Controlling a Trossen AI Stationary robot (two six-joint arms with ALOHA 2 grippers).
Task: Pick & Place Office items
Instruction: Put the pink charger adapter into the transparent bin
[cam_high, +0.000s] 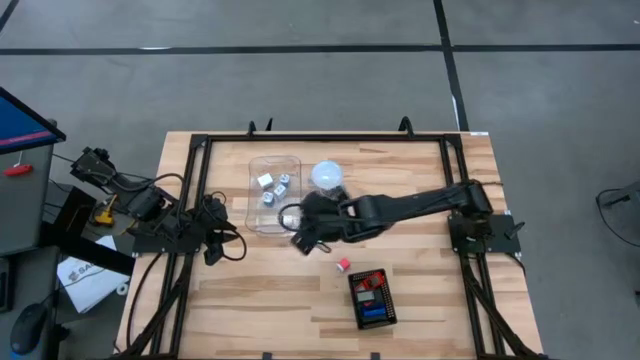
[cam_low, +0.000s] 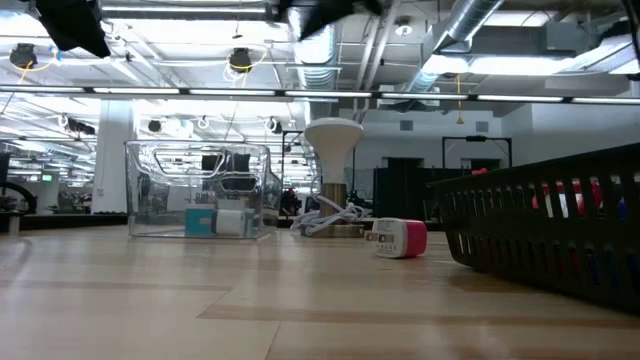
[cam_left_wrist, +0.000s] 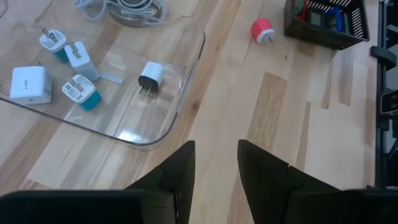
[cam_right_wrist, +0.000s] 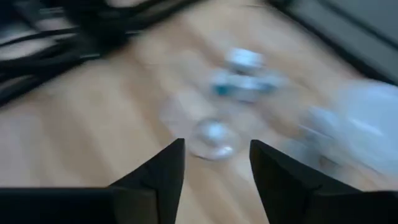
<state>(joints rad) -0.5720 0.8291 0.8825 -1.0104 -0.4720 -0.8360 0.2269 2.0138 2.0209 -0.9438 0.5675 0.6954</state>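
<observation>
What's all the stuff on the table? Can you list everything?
Clear plastic box: one, see-through, table's middle-left.
Small plug blocks: five, white, some with teal ends, inside the box.
Red-and-white plug block: one, loose on the wood, between box and tray.
Black mesh tray: one, near the front.
Red and blue pieces: in the tray; count unclear.
White dome-topped lamp-like object: one, beside the box.
Wooden table: one, pale.
Right arm: dark, reaching to the box; jaws open.
Left arm: dark, left edge; jaws open.
</observation>
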